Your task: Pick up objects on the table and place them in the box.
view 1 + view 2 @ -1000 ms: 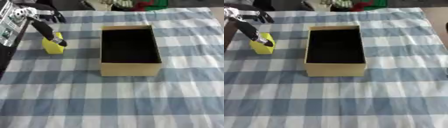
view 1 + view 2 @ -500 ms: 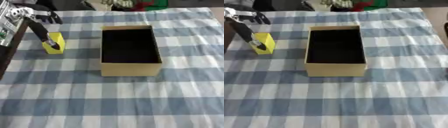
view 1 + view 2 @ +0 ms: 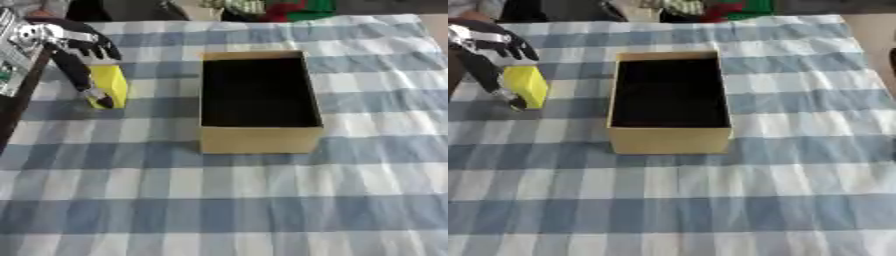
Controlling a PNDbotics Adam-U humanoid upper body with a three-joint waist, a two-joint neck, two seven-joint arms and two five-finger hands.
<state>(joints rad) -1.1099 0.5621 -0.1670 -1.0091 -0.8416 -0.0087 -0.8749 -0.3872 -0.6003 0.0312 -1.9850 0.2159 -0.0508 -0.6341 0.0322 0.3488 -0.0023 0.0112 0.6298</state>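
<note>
Left eye view: left hand (image 3: pixel 74 47) pinching yellow block (image 3: pixel 109 85), left of open box (image 3: pixel 258 140)

A blue and white checked tablecloth (image 3: pixel 227 200) covers the table. Past its far edge lies a cluster of things (image 3: pixel 262 7), green, red and pale, perhaps bags or toys. At the left edge stands dark equipment (image 3: pixel 10 75).

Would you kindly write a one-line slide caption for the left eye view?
Left hand grips a yellow block on the checked tablecloth, left of the open cardboard box.
</note>
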